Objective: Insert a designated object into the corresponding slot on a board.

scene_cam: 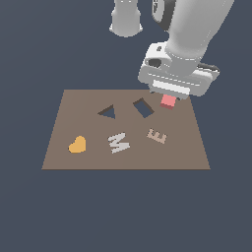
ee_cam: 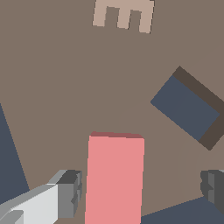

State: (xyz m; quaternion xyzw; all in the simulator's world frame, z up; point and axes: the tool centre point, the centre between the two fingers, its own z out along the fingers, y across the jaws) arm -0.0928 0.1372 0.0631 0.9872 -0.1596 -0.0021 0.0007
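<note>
The pink-red block [scene_cam: 168, 101] lies on the brown board [scene_cam: 184, 150] near its far edge, to the exterior view's right of the slot [scene_cam: 143, 108], a dark tilted four-sided cut-out. My gripper [scene_cam: 169, 97] hangs right over the block. In the wrist view the block [ee_cam: 115, 179] sits between the two grey fingers [ee_cam: 70, 192], with a small gap on one side and a wide gap on the other, so the gripper [ee_cam: 142, 188] is open. The slot [ee_cam: 186, 107] shows empty a short way from the block on the board [ee_cam: 65, 87].
Also on the board are a dark triangular cut-out [scene_cam: 108, 112], an orange heart [scene_cam: 77, 144], a pale letter M [scene_cam: 118, 142] and a tan letter E [scene_cam: 157, 135], the E [ee_cam: 124, 13] showing in the wrist view too. Dark blue floor surrounds the board.
</note>
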